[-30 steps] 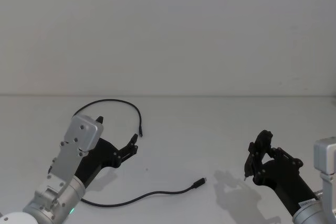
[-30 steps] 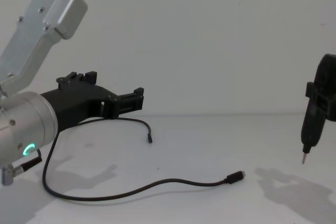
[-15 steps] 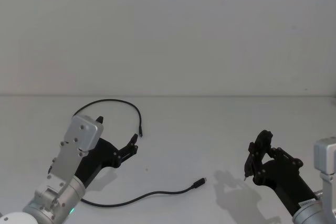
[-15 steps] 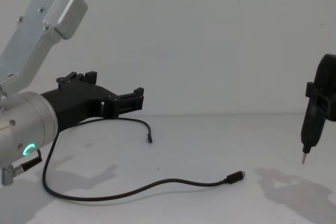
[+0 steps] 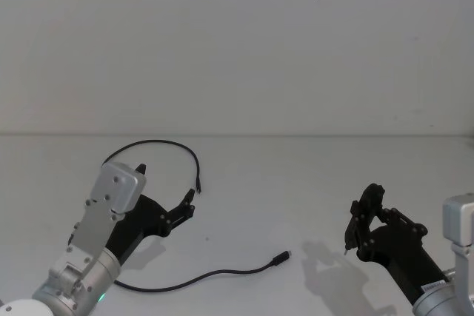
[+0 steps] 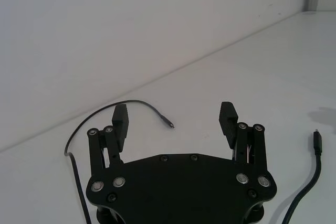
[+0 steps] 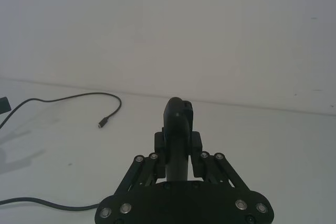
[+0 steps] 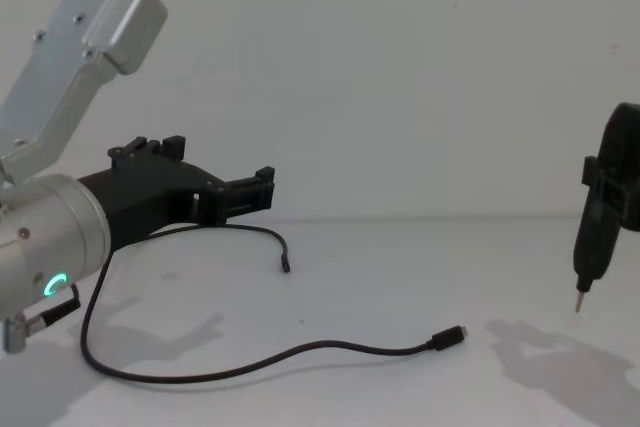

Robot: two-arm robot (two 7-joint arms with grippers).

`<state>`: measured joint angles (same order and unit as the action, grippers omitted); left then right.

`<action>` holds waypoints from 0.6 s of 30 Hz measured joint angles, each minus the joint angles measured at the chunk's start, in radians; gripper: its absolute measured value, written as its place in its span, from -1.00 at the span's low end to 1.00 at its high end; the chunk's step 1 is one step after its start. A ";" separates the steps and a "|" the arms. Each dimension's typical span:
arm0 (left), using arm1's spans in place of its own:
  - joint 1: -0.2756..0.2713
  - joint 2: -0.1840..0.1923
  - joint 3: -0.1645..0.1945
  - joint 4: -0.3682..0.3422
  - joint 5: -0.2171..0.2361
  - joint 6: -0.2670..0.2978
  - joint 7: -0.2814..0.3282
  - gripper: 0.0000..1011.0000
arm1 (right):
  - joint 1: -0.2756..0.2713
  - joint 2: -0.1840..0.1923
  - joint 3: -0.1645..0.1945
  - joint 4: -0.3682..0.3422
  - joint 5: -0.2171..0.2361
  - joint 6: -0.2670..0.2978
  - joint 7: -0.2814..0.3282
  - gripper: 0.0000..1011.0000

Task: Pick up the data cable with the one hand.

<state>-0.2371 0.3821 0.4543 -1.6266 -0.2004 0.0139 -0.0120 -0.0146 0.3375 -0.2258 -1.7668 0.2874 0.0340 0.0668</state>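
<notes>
Left gripper (image 5: pixel 166 183) hung above your white tabletop (image 5: pixel 296 175), jaws spread wide, nothing between them, and the green ring (image 8: pixel 55 285) on its wrist was lit. The data cable (image 8: pixel 300 352) lay flat on the table, looping under that arm, with its plug (image 5: pixel 281 258) between the two arms. Right gripper (image 5: pixel 366 216) was clamped on a narrow black tool (image 8: pixel 590 242), well apart from the cable. Plain white wall (image 5: pixel 237 49) stood behind. The right arm's label was too small to read.

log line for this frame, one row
stage: pre-grasp | left claw: open, empty, above table | data cable: on table, untouched | right claw: shut on black tool, right side
</notes>
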 joint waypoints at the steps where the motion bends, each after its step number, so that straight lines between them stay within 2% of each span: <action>1: 0.000 0.000 0.000 0.000 0.000 0.000 -0.001 0.98 | 0.000 0.000 0.000 0.000 0.000 0.000 0.000 -0.48; 11: 0.002 0.022 0.010 -0.016 -0.006 0.007 -0.060 0.98 | 0.000 0.000 0.000 0.000 0.000 0.000 0.000 -0.48; 18: -0.001 0.069 0.016 -0.028 -0.029 0.020 -0.153 0.98 | 0.000 0.000 0.000 0.000 0.000 0.000 0.000 -0.48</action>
<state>-0.2383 0.4515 0.4706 -1.6545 -0.2291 0.0342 -0.1647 -0.0146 0.3374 -0.2258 -1.7667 0.2874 0.0340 0.0668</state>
